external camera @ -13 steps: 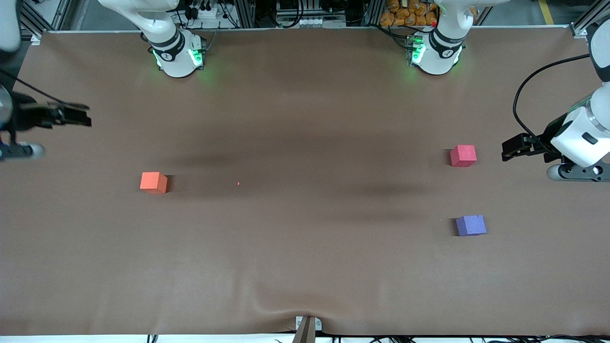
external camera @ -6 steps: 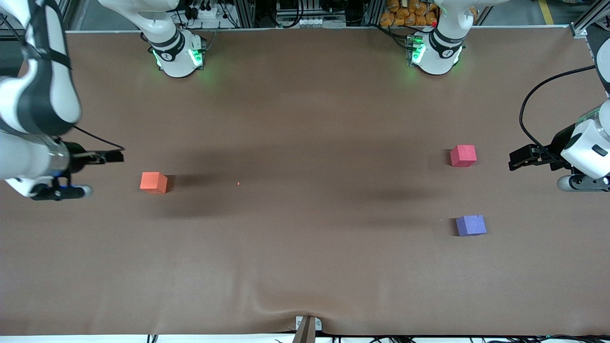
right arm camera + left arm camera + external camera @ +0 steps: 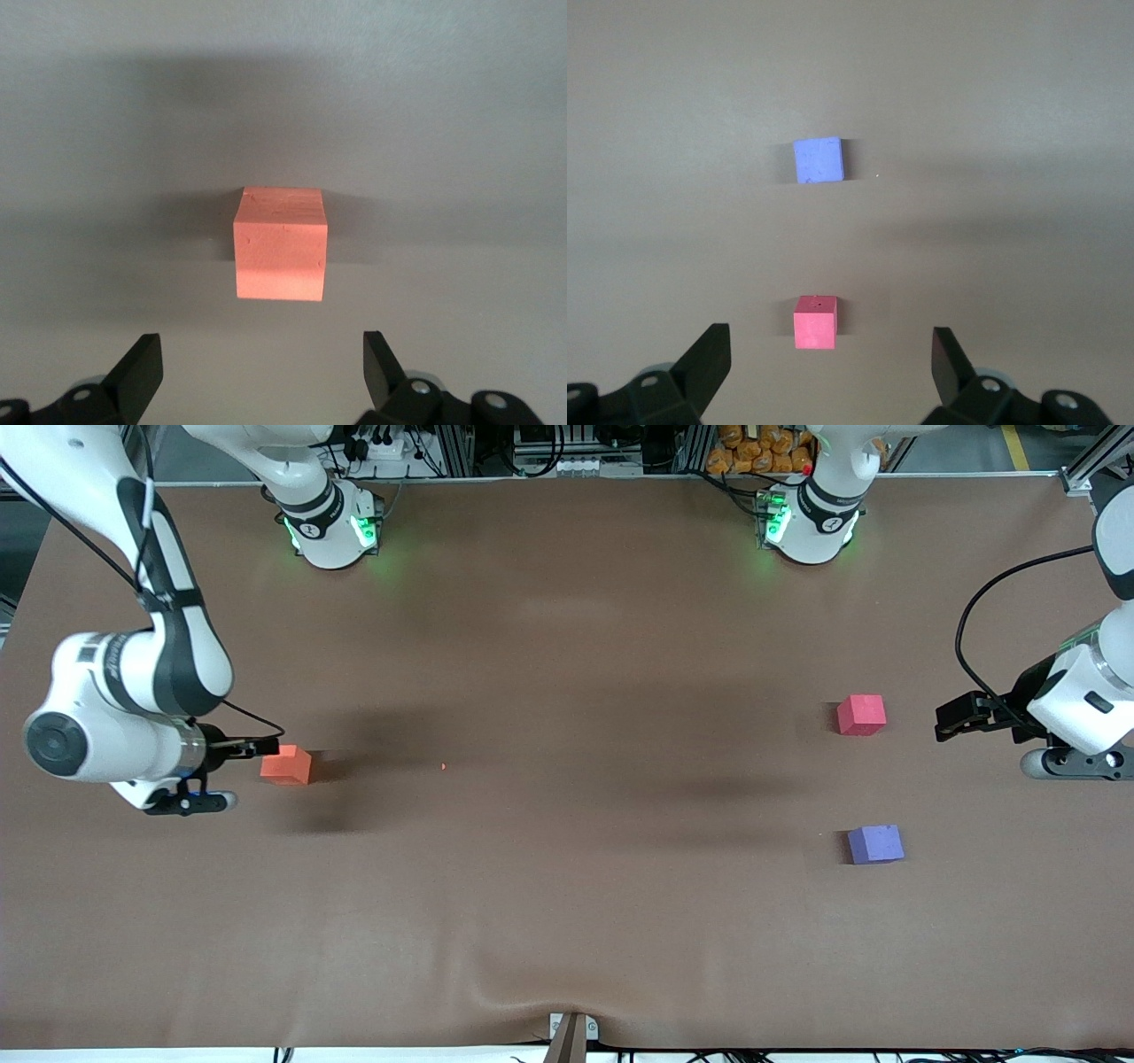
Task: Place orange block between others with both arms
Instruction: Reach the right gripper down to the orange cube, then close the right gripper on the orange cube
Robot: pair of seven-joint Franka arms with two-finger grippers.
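— How many cubes are on the table (image 3: pixel 567 921)?

— Three in all: one orange block (image 3: pixel 285 764), one red-pink cube (image 3: pixel 861 715) and one purple-blue cube (image 3: pixel 875 844)

— And the arms?

— Four white arms, two of them each rising from its own green-lit base, so two bases in view

— Grippers?

— Two: the right gripper (image 3: pixel 266 747) and the left gripper (image 3: pixel 952 718), each with two black fingers, which makes four fingers

— Anything else to count?

— One tiny orange speck (image 3: pixel 443 765) on the brown cover

Brown table (image 3: pixel 567 921), orange block (image 3: pixel 286 764), red-pink cube (image 3: pixel 861 715), purple-blue cube (image 3: pixel 875 844)
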